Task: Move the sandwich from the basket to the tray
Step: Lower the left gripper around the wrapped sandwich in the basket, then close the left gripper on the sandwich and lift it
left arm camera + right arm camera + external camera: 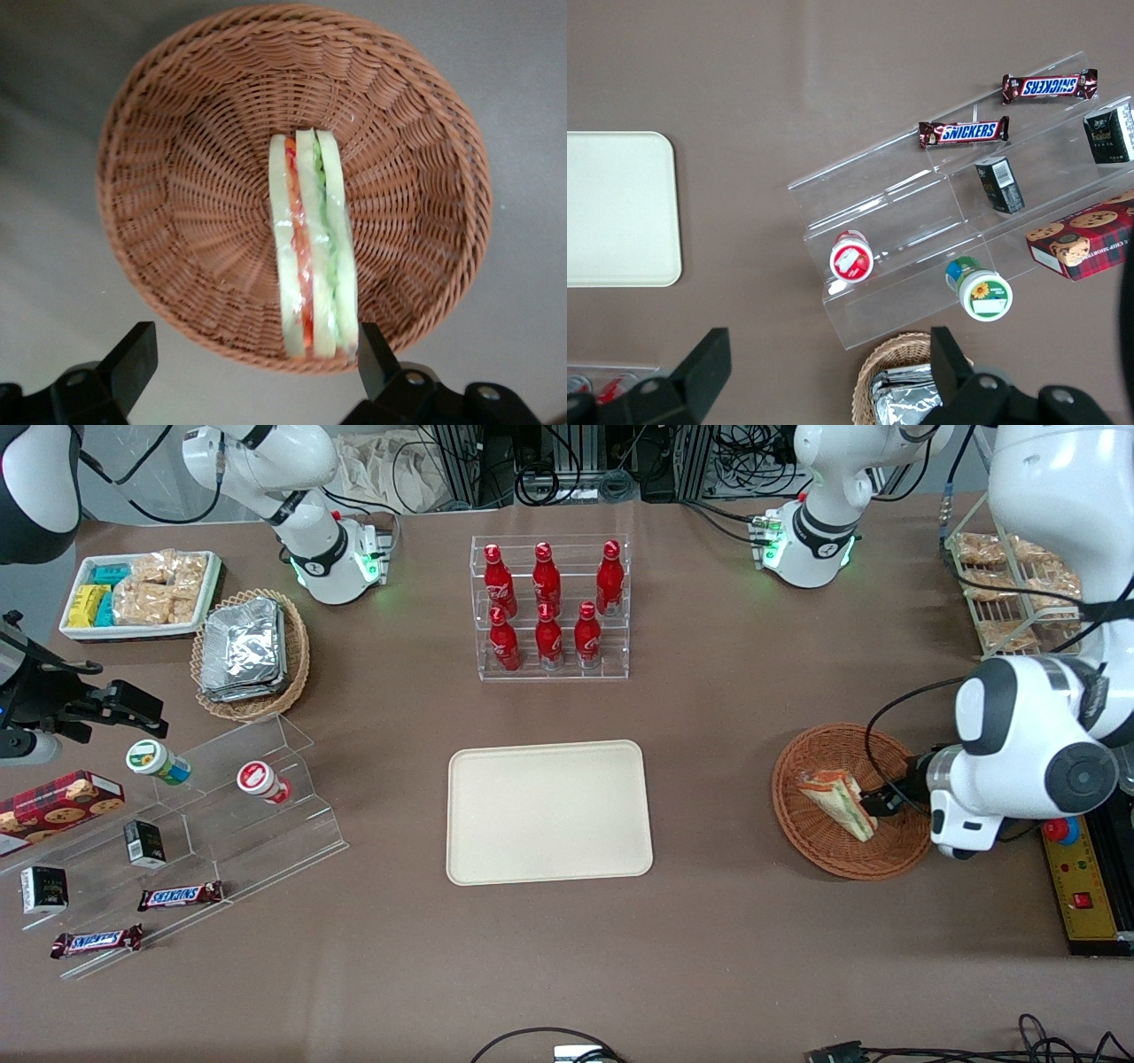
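Note:
The sandwich (837, 803), a wrapped wedge with pale bread and green, red and orange layers, stands on edge in the round reddish-brown basket (802, 846). The wrist view shows the sandwich (312, 248) running from the middle of the basket (186, 195) to its rim. My left gripper (886, 802) hangs well above the basket's edge toward the working arm's end. In the wrist view the gripper (252, 361) is open, one finger (372, 359) close beside the sandwich's end, the other well apart from it. The cream tray (549, 812) lies bare mid-table, toward the parked arm from the basket.
A clear rack of red bottles (549, 607) stands farther from the front camera than the tray. A wire rack of snack packets (1010, 584) and a yellow control box (1085, 886) flank the working arm. An oval basket of foil packs (248, 651), a snack tray (142, 592) and a clear stepped shelf (195, 841) lie toward the parked arm's end.

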Available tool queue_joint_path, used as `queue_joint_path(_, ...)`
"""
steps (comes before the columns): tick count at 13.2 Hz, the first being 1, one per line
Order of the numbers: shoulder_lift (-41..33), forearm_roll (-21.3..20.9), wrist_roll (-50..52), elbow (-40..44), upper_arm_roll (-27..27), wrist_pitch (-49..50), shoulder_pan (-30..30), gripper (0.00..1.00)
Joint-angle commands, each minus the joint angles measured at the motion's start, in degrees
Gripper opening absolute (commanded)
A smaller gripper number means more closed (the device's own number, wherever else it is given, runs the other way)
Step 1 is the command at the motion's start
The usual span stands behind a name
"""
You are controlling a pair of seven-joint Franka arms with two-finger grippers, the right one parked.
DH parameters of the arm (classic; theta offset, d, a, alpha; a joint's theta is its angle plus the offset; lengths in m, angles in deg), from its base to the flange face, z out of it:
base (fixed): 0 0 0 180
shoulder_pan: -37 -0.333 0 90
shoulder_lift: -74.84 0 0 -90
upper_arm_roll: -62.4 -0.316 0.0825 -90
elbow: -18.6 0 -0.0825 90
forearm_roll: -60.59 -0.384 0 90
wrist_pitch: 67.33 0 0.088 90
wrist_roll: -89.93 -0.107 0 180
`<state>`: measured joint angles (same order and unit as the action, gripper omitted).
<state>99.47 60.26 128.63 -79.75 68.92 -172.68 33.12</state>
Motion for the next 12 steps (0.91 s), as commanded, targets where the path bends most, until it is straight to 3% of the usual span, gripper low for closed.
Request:
queue_joint_path(1,1.8,0.5,2.3,0.2,0.2,-1.9,0.3,1.00)
queue_joint_path(12,5.3,2.4,4.5,-6.9,0.7,-14.1,1.0,1.00)
